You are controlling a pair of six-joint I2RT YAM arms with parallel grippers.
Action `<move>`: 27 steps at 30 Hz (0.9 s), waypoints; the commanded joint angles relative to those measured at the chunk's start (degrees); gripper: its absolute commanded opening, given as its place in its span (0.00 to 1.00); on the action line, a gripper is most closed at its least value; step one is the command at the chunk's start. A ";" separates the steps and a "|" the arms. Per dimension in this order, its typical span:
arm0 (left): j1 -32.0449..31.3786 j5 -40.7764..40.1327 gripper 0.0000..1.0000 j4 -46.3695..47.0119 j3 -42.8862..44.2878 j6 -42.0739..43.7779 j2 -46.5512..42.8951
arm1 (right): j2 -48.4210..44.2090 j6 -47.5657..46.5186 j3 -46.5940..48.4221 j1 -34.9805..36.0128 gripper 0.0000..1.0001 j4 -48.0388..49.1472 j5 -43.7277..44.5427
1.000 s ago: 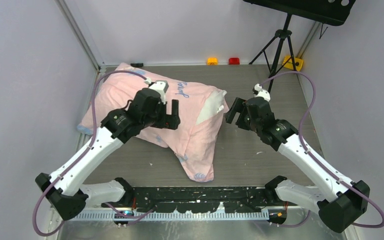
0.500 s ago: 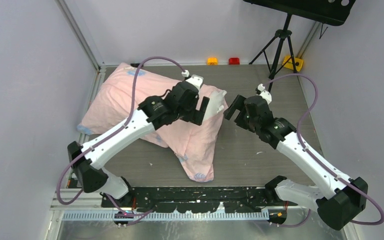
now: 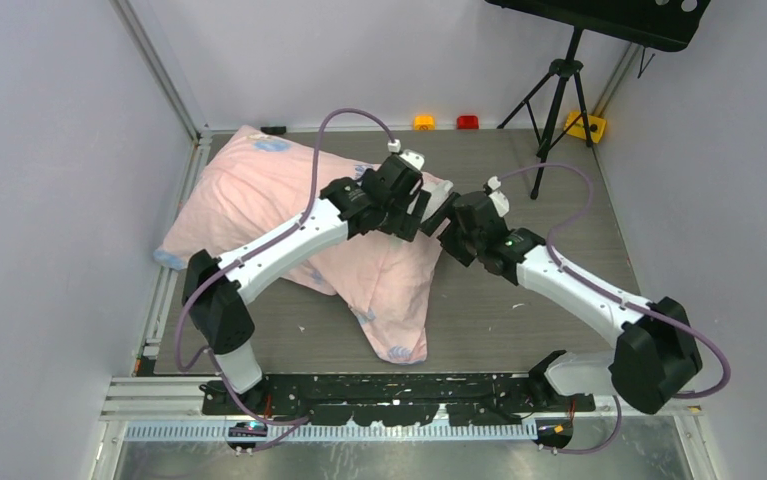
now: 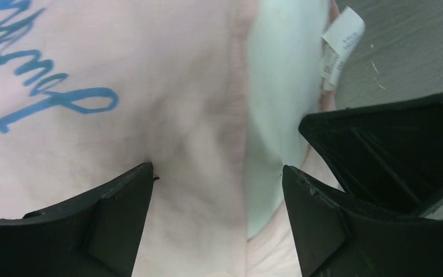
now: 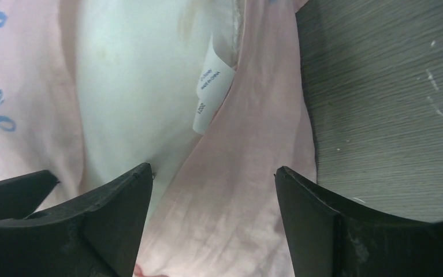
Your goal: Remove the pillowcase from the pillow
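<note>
The pillow (image 5: 132, 86) is found on the table (image 3: 519, 310), cased in the pillowcase (image 3: 259, 200) but for 1 bared white end. Both grippers are poised above that open end, the left gripper (image 4: 218, 170) over the hem (image 4: 236, 115) and the right gripper (image 5: 213, 170) over the lower flap (image 5: 236, 173), jaws spread, nothing pinched. The grasping step is judged in hand — next, cloth alone must be pinched and the pillow held back.

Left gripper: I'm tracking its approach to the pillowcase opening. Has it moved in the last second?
Yes. The left gripper has shifted rightward over the pillowcase and is now nearly in line with the orange block at the back.
</note>
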 commanded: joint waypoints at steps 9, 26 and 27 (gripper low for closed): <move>10.09 0.37 0.58 5.54 -8.97 -3.50 -3.53 | 5.02 8.77 -9.49 0.64 0.40 8.08 1.73; 23.36 -8.59 0.46 -3.70 -9.74 1.11 -10.69 | 4.15 1.84 -20.90 0.61 0.00 13.23 -0.19; 23.48 -9.25 0.46 -4.37 -9.56 1.68 -11.70 | 4.57 1.36 -20.16 0.63 0.00 12.55 -0.70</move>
